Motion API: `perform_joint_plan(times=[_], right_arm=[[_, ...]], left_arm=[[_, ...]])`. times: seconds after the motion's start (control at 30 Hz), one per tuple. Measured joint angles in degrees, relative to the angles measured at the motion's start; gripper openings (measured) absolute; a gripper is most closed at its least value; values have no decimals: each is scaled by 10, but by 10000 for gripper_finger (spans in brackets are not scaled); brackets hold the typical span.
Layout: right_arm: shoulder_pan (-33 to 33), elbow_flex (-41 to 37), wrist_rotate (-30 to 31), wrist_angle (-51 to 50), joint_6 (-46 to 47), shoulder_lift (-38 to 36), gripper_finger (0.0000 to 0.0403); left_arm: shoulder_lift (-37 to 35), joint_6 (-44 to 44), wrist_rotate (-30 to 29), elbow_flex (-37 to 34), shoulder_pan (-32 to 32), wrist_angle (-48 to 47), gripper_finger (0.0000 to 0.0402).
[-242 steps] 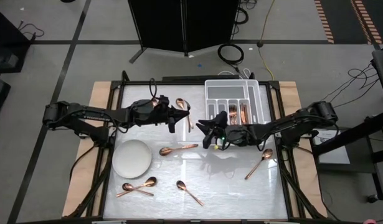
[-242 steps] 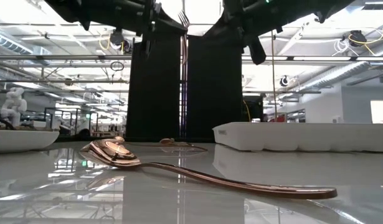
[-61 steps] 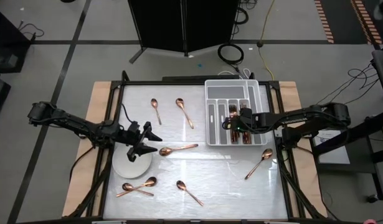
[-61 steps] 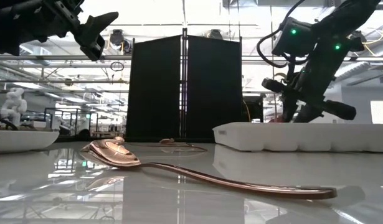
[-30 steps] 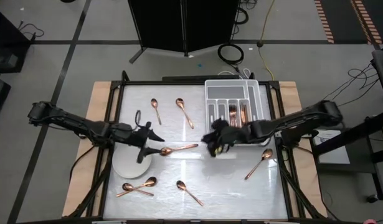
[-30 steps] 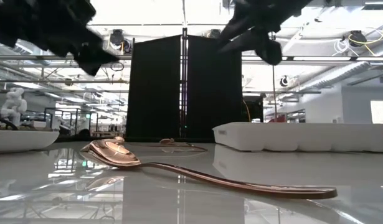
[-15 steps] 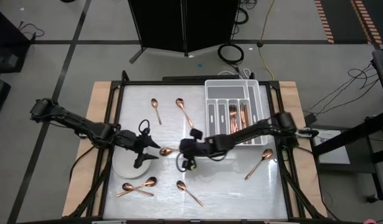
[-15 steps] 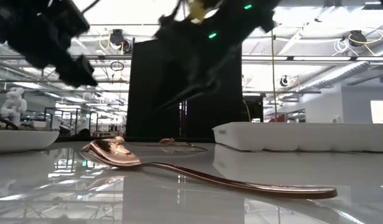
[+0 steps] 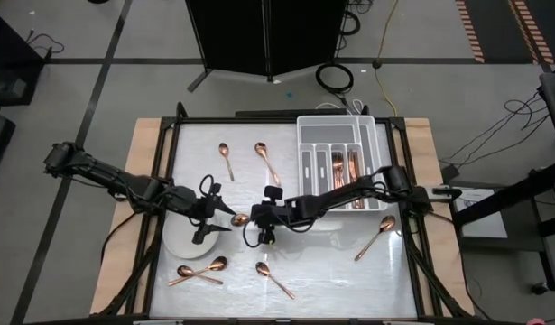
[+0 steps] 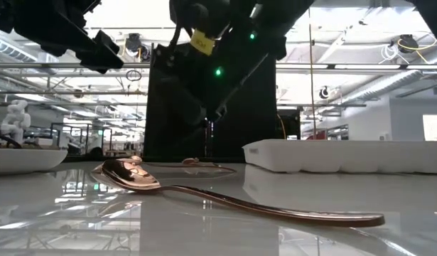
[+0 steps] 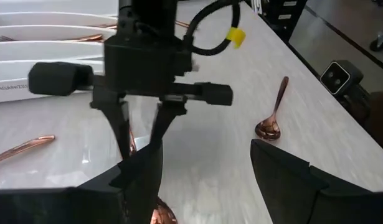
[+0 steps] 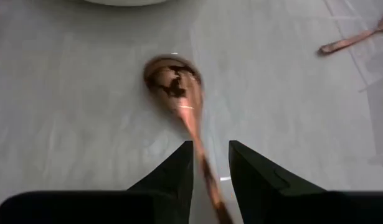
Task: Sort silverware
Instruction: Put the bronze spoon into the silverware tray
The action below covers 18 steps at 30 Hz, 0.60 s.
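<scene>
A copper spoon (image 12: pixel 172 81) lies in the middle of the table, its bowl (image 9: pixel 238 219) pointing at the white plate (image 9: pixel 182 236). My right gripper (image 12: pixel 210 165) reaches across from the tray side, slanting down. It is open, one finger on either side of the spoon's handle (image 12: pixel 200 146), and I see no touch. My left gripper (image 11: pixel 207 171) hangs wide open over the plate's right rim (image 9: pixel 214 217), facing the right gripper (image 11: pixel 141 134), with nothing between its fingers. More silverware lies in the white tray (image 9: pixel 306 162).
Loose spoons lie at the far side (image 9: pixel 225 155) (image 9: pixel 266 161), at the right (image 9: pixel 379 233) and at the near side (image 9: pixel 198 271) (image 9: pixel 272 278). One spoon (image 10: pixel 133 176) lies close before the low camera. The tray stands at the far right.
My right gripper has swung from the tray toward the table's left and come down, rolling as it went. It now stands over the handle of the middle spoon. The spoon has stayed where it was.
</scene>
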Motion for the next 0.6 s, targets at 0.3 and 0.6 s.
perform_joint_plan(times=[0.3,0.6], right_arm=[[-1,0,0,8,-59,7,93],[1,-1,37,12,-94,30,93]], left_arm=[[0,-1,-2,0,0,-9,242],[0,3,-4,0,0,-12,242]])
